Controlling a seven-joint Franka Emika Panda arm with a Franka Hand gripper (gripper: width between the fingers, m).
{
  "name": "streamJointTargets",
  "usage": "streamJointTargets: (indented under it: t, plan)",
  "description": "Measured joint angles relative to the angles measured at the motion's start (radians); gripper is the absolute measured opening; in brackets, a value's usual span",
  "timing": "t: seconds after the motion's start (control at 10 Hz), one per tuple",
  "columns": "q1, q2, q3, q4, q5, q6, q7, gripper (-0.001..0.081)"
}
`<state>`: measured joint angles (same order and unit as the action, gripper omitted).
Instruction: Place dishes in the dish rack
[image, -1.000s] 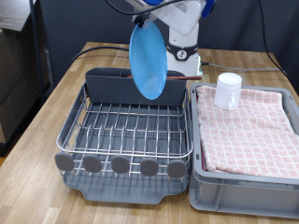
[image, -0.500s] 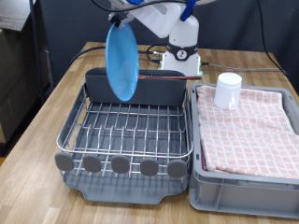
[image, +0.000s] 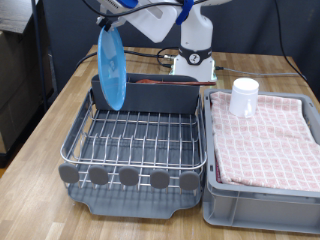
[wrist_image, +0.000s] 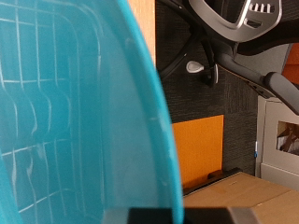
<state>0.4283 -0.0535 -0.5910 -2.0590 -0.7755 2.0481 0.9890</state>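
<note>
Gripper (image: 107, 20) at the exterior view's top left, fingers clamped on the top rim of the sky-blue plate (image: 111, 66). Plate hangs on edge, nearly vertical, above the dish rack (image: 135, 140) at its left end, by the grey caddy wall. Wrist view is mostly filled by the plate (wrist_image: 65, 112). White cup (image: 244, 97) stands on the checked cloth in the grey bin (image: 262, 205), right of the rack.
</note>
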Motion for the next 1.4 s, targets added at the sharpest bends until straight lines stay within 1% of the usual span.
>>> streamJointTargets:
  t: [0.3,0.7,1.0,1.4]
  plan:
    - [0.0,0.0,-0.008,-0.008,0.001,0.001,0.008,0.0017]
    - [-0.002,0.0,-0.041,-0.035,-0.064,0.023,0.016,0.0017]
    - [-0.003,0.0,-0.067,-0.061,-0.135,0.064,0.015,0.0017]
    - [-0.003,0.005,-0.1,-0.117,-0.154,0.129,0.014,0.0017]
